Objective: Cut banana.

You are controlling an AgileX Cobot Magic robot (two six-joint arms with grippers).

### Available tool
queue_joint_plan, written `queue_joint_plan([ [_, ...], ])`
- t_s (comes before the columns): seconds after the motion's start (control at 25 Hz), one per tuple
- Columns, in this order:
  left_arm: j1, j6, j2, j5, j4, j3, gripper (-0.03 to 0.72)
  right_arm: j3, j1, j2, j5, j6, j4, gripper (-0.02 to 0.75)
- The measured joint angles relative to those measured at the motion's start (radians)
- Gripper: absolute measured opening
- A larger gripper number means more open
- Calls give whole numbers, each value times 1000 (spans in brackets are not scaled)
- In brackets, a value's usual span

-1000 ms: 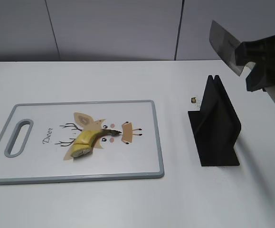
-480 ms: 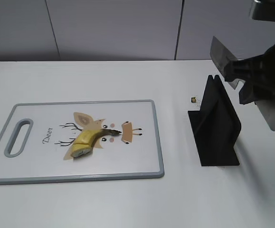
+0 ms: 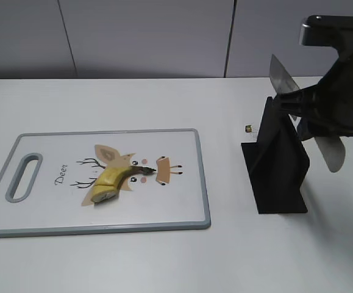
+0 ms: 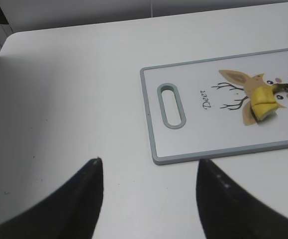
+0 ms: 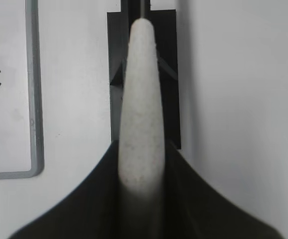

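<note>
Lying on the cutting board [image 3: 182,183], over the deer print [image 3: 124,171], is the banana [image 3: 111,181]: a short curved stub, near the board's centre in the exterior view. Long axis runs from about 8 o'clock to 2 o'clock there; pale cut end at the 8 o'clock end, dark stem tip at the 2 o'clock end. A faint line crosses the stub close to the cut end; whether it is severed through cannot be told. In the left wrist view the banana [image 4: 263,98] sits at 3 o'clock near the frame edge, and the board [image 4: 193,144] is cut off at the right.

Board lies flat on the white worktop [image 3: 164,256], handle slot at its 9 o'clock end.

Right tool [image 3: 322,107] is clamped on a knife [image 3: 280,76], directly above the black knife stand [image 3: 277,162], which stands at 3 o'clock from the board, well apart. Blade shows only partly; the handle [image 5: 141,109] runs down the middle of the right wrist view and hides only part of the stand [image 5: 171,59].

Left tool [image 4: 148,194]: fingers spread apart, nothing between them, over bare worktop at 7 o'clock of the board; tips only in view.

A tiny object [image 3: 248,128] by the stand is too small to identify.
</note>
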Motion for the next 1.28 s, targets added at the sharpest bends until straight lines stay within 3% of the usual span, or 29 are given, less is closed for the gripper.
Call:
queue_joint_plan([
  [0.96,0,0,0,0,0,0,562,0,-1,-39,-18,-26,-10,159],
  [1.28,0,0,0,0,0,0,562,0,-1,50,-12,-38,-7,159],
])
